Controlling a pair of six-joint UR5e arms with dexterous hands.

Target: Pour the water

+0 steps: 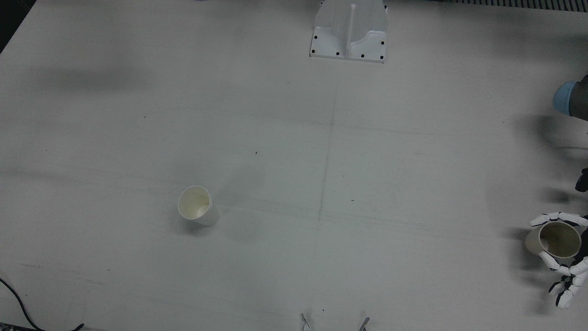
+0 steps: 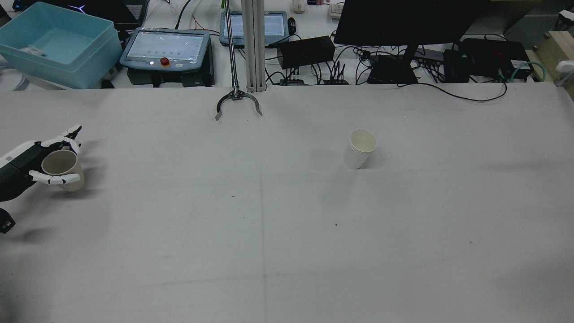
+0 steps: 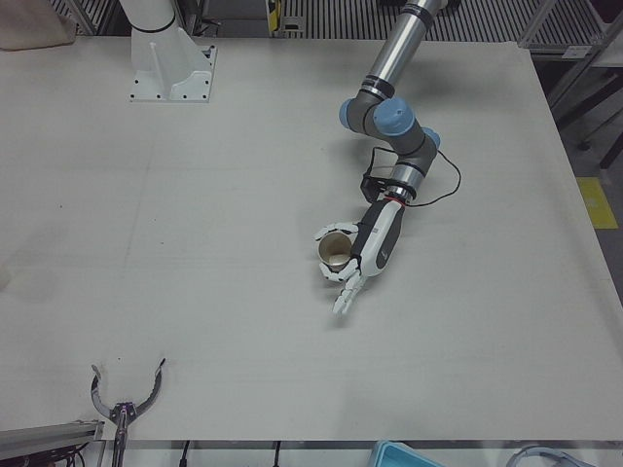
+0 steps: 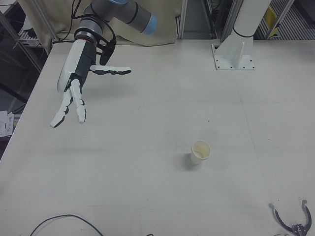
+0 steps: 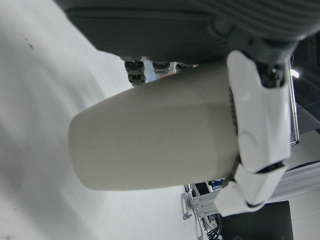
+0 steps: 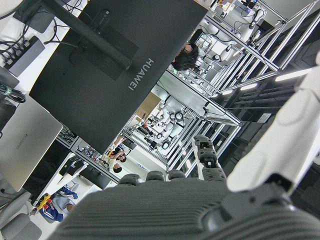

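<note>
A tan paper cup [image 2: 63, 168] stands upright at the table's left edge in the rear view, with my left hand [image 2: 42, 163] shut around its upper wall. The same cup [image 1: 558, 240] [image 3: 336, 251] shows from the front, with fingers [image 1: 558, 216] curled over its rim; its side [image 5: 160, 145] fills the left hand view. Whether its base touches the table I cannot tell. A second, white paper cup [image 1: 196, 207] [image 2: 360, 148] [image 4: 200, 151] stands alone on the right half. My right hand [image 4: 74, 96] hovers open, fingers spread, well above and away from that cup.
A metal claw tool [image 2: 238, 104] [image 3: 125, 397] is at the operators' edge of the table. The arm pedestal [image 1: 349, 34] is bolted at the robot's edge. Beyond the table are a blue bin [image 2: 58, 45], a teach pendant [image 2: 166, 49] and a monitor [image 2: 403, 22]. A black cable [image 1: 18, 303] crosses one corner.
</note>
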